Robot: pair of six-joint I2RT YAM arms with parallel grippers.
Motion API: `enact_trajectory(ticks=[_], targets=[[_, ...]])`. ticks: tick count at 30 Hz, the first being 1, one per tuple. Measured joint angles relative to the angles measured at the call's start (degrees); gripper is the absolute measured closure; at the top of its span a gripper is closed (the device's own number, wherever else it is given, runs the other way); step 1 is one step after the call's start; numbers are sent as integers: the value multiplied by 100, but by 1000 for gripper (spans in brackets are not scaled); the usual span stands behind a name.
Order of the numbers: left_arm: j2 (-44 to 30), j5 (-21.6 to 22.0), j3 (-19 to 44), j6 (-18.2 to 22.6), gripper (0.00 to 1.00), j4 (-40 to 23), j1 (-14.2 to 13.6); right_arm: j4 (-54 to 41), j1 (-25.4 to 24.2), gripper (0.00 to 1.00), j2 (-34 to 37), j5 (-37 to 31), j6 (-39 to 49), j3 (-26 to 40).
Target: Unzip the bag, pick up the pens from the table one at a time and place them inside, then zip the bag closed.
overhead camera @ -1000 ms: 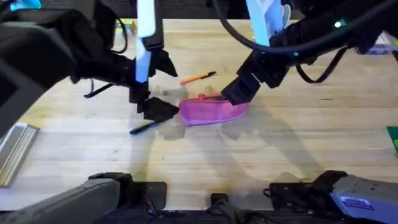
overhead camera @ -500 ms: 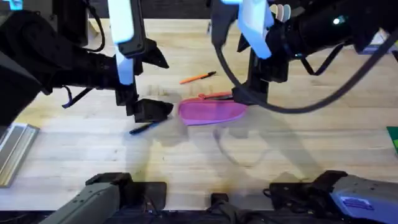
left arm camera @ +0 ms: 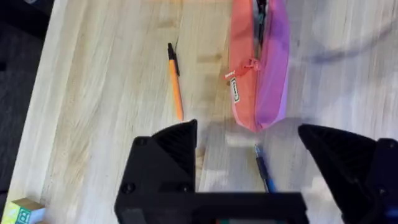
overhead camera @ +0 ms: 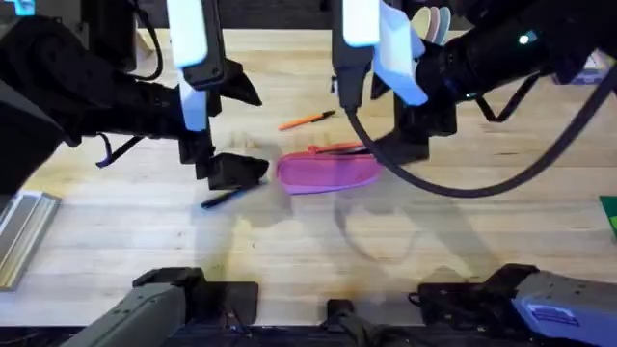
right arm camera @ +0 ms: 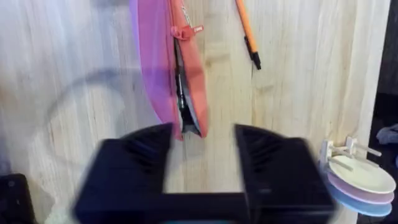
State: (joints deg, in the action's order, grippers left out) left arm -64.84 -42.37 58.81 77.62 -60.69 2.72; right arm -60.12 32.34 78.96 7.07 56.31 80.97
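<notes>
Lying on the tabletop point(overhead camera: 463, 231): the pink bag point(overhead camera: 328, 172), near the middle, lengthwise across the overhead view.
Bag's zipper: partly undone at the end nearest the right hand, where a dark gap shows in the right wrist view; the pull tab point(right arm camera: 191, 30) sits farther along the top seam.
Orange pen point(overhead camera: 307, 120): on the tabletop just behind the bag, apart from it, black end pointing to the right side.
Dark pen point(overhead camera: 224, 198): on the tabletop off the bag's left end, close to the left hand, its blue tip near the pouch's corner.
Left hand point(overhead camera: 231, 171): released, fingers spread wide, high over the wood beside the bag's left end, holding nothing.
Right hand point(overhead camera: 400, 149): released, fingers apart, at the bag's right end, gripping nothing.
</notes>
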Motion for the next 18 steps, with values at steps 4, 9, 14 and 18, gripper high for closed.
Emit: enact_trajectory(ticks=[4, 9, 14, 18], targets=[[0, 0, 0, 0, 7, 0, 0, -2, 0, 960, 0, 136, 10, 0], [2, 0, 0, -1, 7, -2, 0, -74, 0, 972, 4, 450, 10, 0], [2, 0, 0, -1, 7, 0, 0, -136, 0, 972, 121, 697, -37, 20], [0, 0, 0, -2, 7, 0, 0, -138, 0, 971, 351, 785, -57, 31]])
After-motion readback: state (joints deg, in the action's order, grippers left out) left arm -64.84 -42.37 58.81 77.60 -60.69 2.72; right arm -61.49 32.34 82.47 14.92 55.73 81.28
